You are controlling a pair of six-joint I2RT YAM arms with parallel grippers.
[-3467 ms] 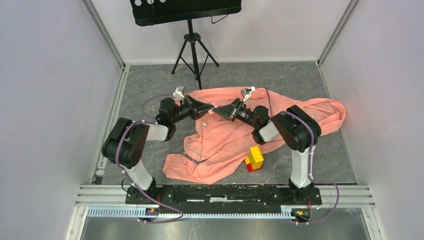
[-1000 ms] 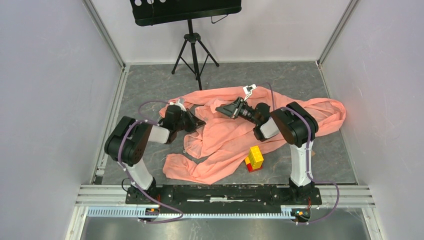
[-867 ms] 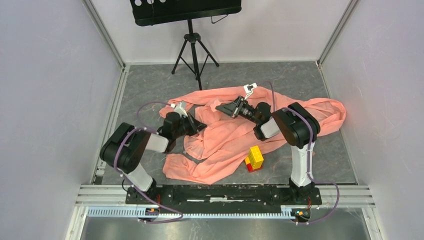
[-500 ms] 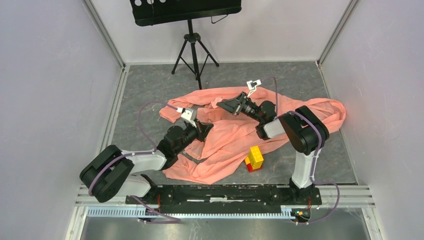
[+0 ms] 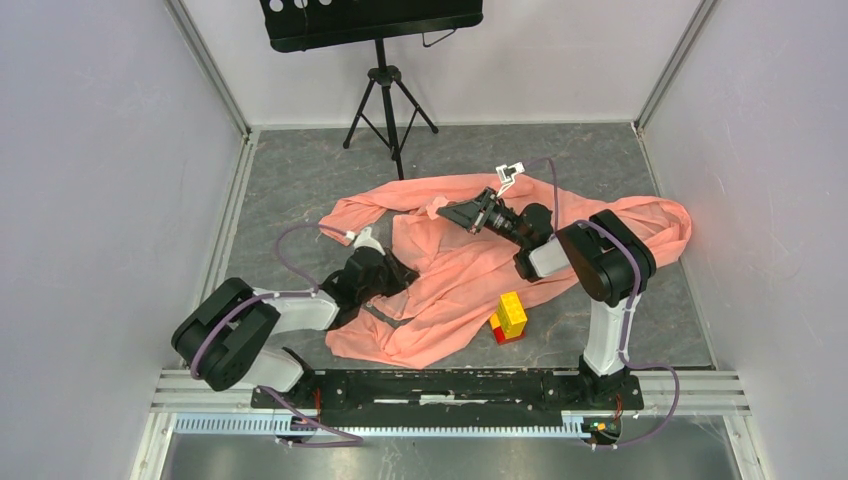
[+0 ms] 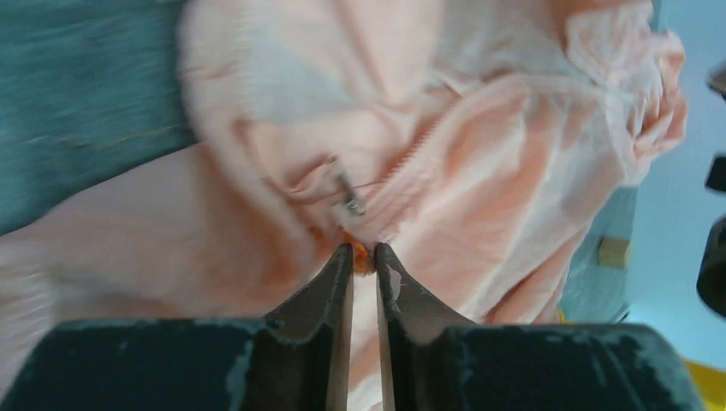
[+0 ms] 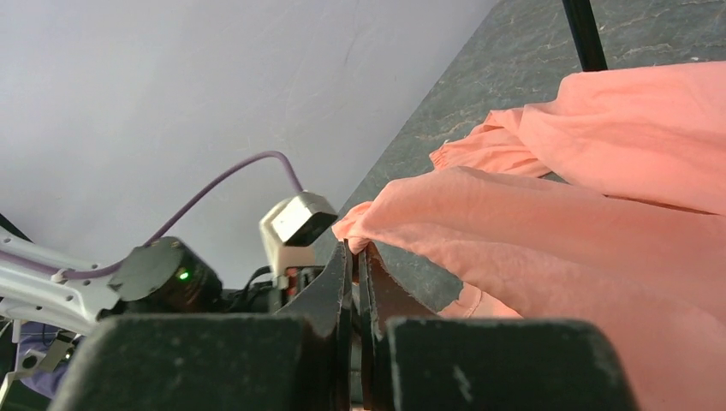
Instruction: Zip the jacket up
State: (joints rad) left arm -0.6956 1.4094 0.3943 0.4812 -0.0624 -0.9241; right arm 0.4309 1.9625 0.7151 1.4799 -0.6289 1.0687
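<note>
**A:** Where's the jacket [image 5: 470, 275]?

**B:** It's crumpled mid-table [image 5: 300, 180], between the arms, and looks unzipped. Its long axis runs from the near-left end to the far-right sleeve. In the left wrist view the teeth leave the pull [image 6: 349, 202] diagonally, up and to the right.

**A:** Grippers?

**B:** The right gripper [image 7: 355, 248] is clamped on a raised far edge. The left gripper [image 6: 360, 250] shows a slim gap, tips at the cloth just below the pull. I can't tell whether it pinches any.

**A:** Best approach?

**B:** I'd hold tension with the right gripper, take the pull itself rather than cloth, and draw along the teeth.
</note>
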